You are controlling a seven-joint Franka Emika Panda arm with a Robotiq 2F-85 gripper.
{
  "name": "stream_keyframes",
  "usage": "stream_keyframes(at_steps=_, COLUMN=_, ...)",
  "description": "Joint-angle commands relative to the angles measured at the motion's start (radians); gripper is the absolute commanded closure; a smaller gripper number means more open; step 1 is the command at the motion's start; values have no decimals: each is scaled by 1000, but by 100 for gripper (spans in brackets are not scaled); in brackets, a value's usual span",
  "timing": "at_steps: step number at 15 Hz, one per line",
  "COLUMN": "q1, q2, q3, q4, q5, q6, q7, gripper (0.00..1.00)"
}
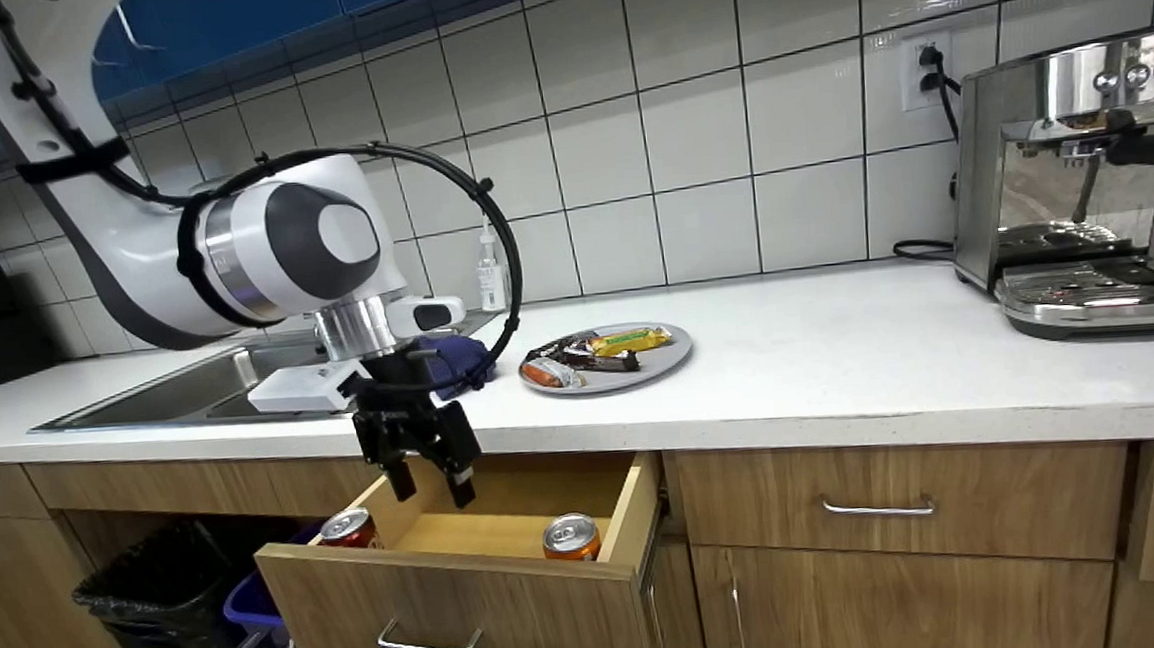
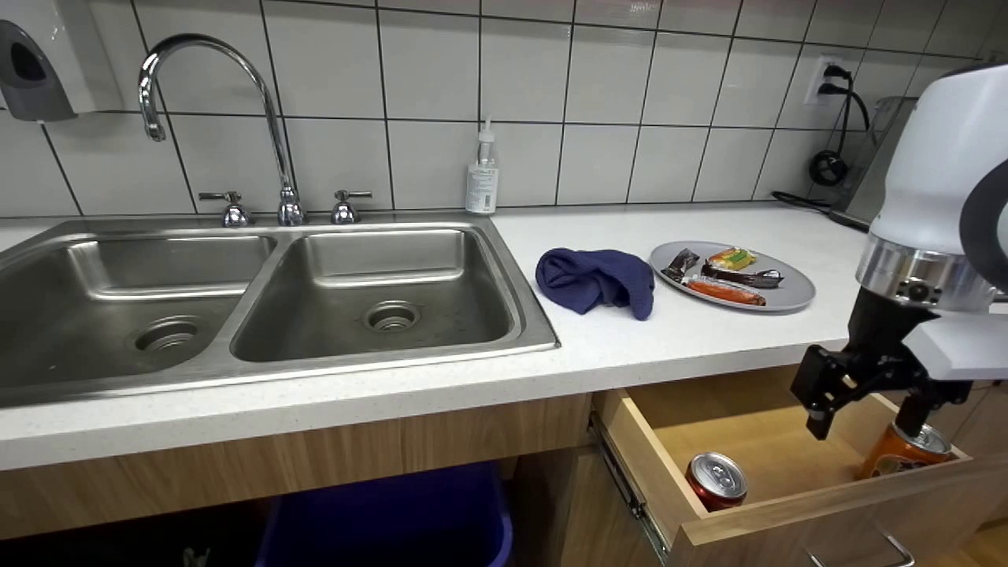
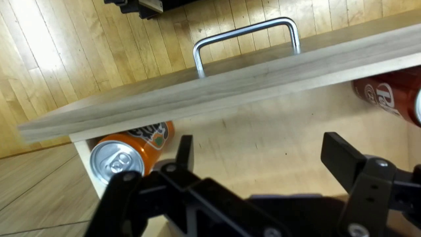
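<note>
In the wrist view, my pincer (image 3: 258,154) hangs over the pulled-out drawer (image 3: 263,128), jaws apart and empty, with the orange can (image 3: 136,148) left of centre and the red can (image 3: 391,93) upper right inside, so I judge opening done, any grip still unmade.

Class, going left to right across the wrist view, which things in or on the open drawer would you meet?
Orange can, silver drawer handle, dark red can.

Both exterior views share the drawer (image 1: 535,612); the wrist view looks closely down.
</note>
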Motion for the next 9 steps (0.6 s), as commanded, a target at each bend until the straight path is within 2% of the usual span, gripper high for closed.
stream_keyframes(at_steps=1, q1=-67, q2=-141, q3=64, q4=-26, q5=-1, q6=-79, q7=-17, gripper=0)
stream_keyframes(at_steps=9, q1=-151, q2=-243, q3=167, q4=38, q5=4, q6=-220, q7=-35, gripper=0)
